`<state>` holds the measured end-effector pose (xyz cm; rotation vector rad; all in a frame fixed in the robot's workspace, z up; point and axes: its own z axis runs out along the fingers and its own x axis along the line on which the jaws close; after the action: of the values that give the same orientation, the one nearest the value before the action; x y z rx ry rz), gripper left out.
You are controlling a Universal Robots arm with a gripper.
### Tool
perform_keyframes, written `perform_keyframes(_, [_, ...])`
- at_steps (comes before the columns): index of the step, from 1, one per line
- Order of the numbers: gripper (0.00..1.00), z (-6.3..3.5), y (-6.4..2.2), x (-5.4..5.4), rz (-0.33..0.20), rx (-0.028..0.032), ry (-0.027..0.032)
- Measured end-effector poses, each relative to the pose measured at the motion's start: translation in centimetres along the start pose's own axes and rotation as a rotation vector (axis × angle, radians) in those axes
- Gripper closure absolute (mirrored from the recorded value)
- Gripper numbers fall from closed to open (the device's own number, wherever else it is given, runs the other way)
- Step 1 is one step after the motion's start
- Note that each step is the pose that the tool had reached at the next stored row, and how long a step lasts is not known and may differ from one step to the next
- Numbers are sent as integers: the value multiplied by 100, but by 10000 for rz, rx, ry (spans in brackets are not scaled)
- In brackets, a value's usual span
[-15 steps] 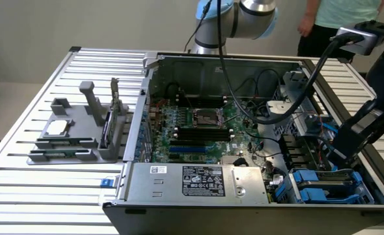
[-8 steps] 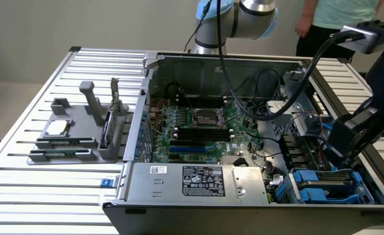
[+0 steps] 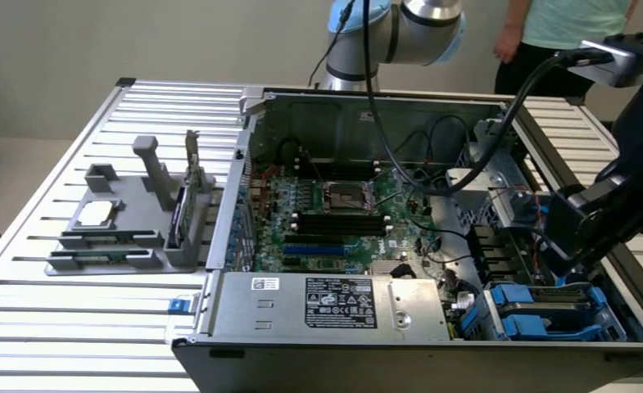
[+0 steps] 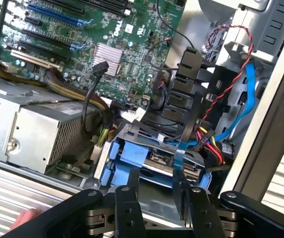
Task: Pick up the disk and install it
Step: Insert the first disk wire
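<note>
The disk [image 3: 547, 309] is a grey drive in a blue caddy. It stands on edge in the drive bay at the front corner of the open computer case [image 3: 409, 360], on the exterior view's right. In the wrist view the disk's blue caddy [image 4: 132, 158] and its connector face the camera, with blue and coloured cables running over it. My gripper [image 3: 575, 264] hangs just above and behind the bay, apart from the disk. Its two black fingers [image 4: 127, 210] stand apart, and my gripper [image 4: 159, 208] is open with nothing held.
A silver power supply [image 3: 327, 303] fills the case's front next to the bay. The green motherboard [image 3: 332, 213] lies behind it. A grey fixture [image 3: 124, 229] holding a small chip stands on the slatted table. A person [image 3: 567, 33] stands behind the case. Loose cables [image 4: 231, 99] crowd the bay.
</note>
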<state>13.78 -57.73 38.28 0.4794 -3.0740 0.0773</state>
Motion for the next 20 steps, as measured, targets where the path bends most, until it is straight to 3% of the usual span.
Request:
perform_keyframes(4, [59,-1,2,-1,399,-14,8])
perform_keyframes(8, [59,-26,8,-2,677,-3,-43])
perform_keyframes(20, [59,-124,21,-4,1853,65,-374])
